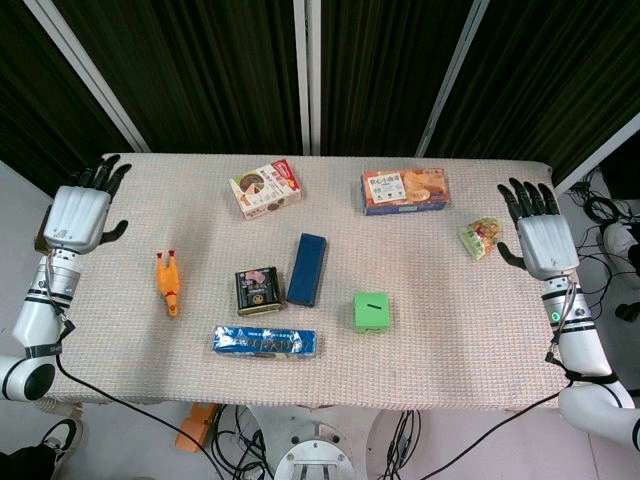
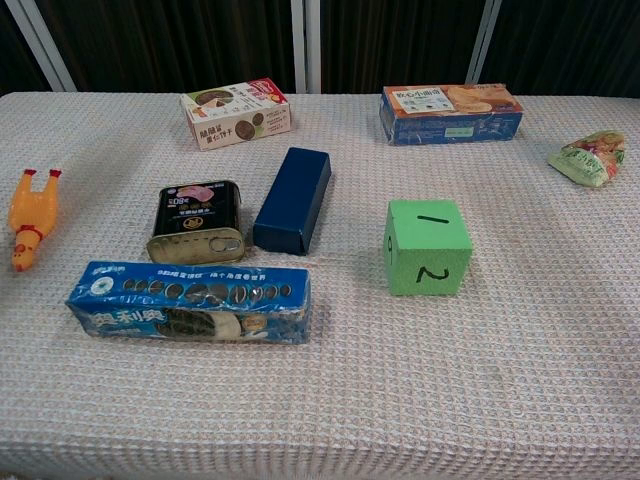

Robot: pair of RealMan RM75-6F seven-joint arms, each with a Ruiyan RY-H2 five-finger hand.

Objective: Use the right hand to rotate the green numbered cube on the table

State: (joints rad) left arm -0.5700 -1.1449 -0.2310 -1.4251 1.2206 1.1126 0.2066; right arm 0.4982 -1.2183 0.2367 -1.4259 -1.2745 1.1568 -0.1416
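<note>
The green numbered cube [image 1: 371,311] [image 2: 428,247] sits on the cloth-covered table [image 1: 450,340], right of centre and near the front. In the chest view its top shows a 1 and its front face a 2. My right hand [image 1: 536,234] hovers open at the table's right edge, fingers spread and pointing away, well to the right of the cube and holding nothing. My left hand [image 1: 82,211] is open at the far left edge, also holding nothing. Neither hand appears in the chest view.
Left of the cube lie a dark blue box [image 1: 308,268], a dark tin can [image 1: 259,290], a blue cookie pack [image 1: 265,343] and an orange rubber chicken [image 1: 168,282]. At the back stand two snack boxes [image 1: 265,190] [image 1: 405,190]. A green snack bag [image 1: 481,236] lies beside my right hand.
</note>
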